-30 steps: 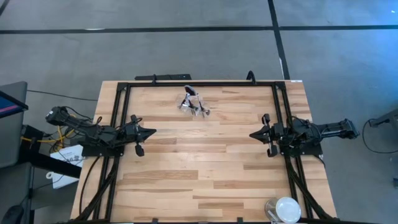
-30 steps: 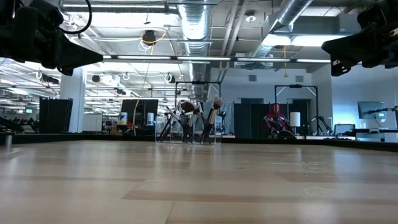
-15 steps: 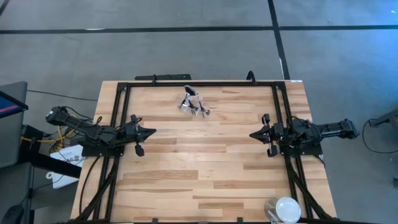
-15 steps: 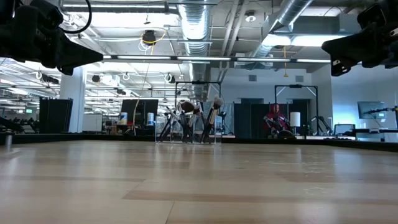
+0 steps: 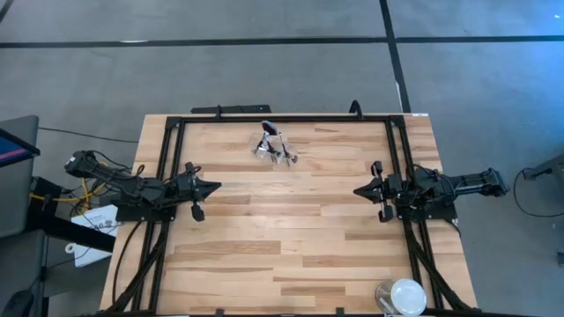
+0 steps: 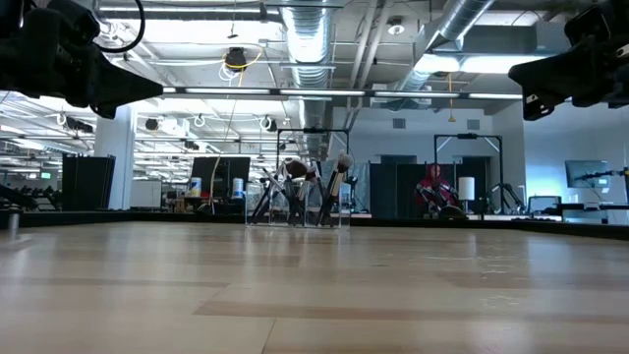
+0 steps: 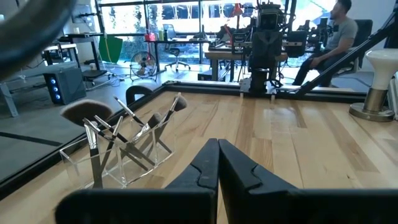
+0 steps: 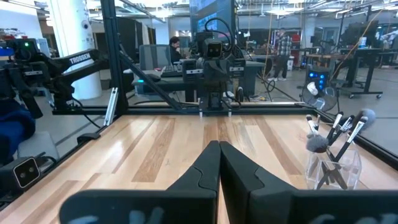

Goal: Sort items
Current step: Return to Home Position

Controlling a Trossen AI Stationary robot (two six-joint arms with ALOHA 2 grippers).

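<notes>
SORTED AND STOWED: No brush lies loose on the pale wooden-plank surface [image 5: 291, 238], so the sorting itself looks done. Nearest the front edge, well apart from the small clear plastic holder [image 5: 275, 154], stands a lamp-like object with a flared white top on a metal base. Midway back, the left gripper [image 5: 215, 187] and right gripper [image 5: 358, 190] hang well out to either side of the holder, pointing at each other. Each wrist view shows its dark fingers [image 7: 202, 169] pressed together on nothing. Farthest back, the slim black-handled makeup brushes [image 5: 273, 141] stand gathered inside the holder. At most, parking the arms appears to be left. Only the overhead view takes in the whole surface and the lamp-like object, yet it shows the brushes as a small tangle. The left wrist view shows them leaning crosswise, bristles up. The low view shows a fluffy head rising above the holder's rim.
</notes>
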